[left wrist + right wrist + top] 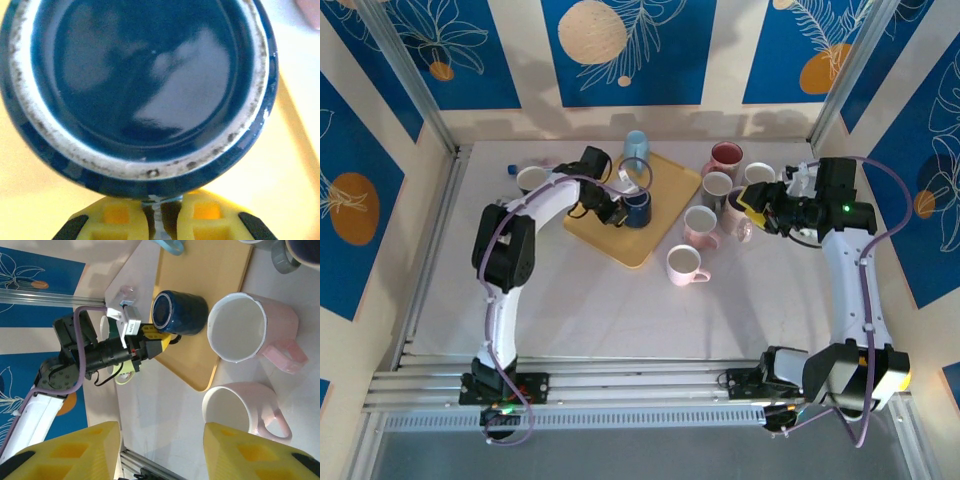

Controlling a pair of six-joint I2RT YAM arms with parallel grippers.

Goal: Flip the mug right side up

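Observation:
A dark blue mug [638, 210] stands bottom-up on the yellow tray [650, 245]. In the left wrist view its glazed base with the rough pale foot ring [145, 85] faces me. My left gripper [617, 212] is at the mug's left side, fingers [117, 217] shut on a thin dark part at the mug's wall, its handle by the look of it. The right wrist view shows the mug [182, 312] with the left gripper [162, 342] against it. My right gripper [760, 205] hovers right of the tray, open, its yellow fingers [70, 452] wide apart with nothing between them.
Two pink mugs [686, 264] [700, 224] stand upright just right of the tray. Behind them are a grey mug [717, 187], a maroon mug [726, 157] and a white mug [757, 174]. A light blue mug [636, 145] sits at the tray's far edge, a pale mug [532, 179] at far left.

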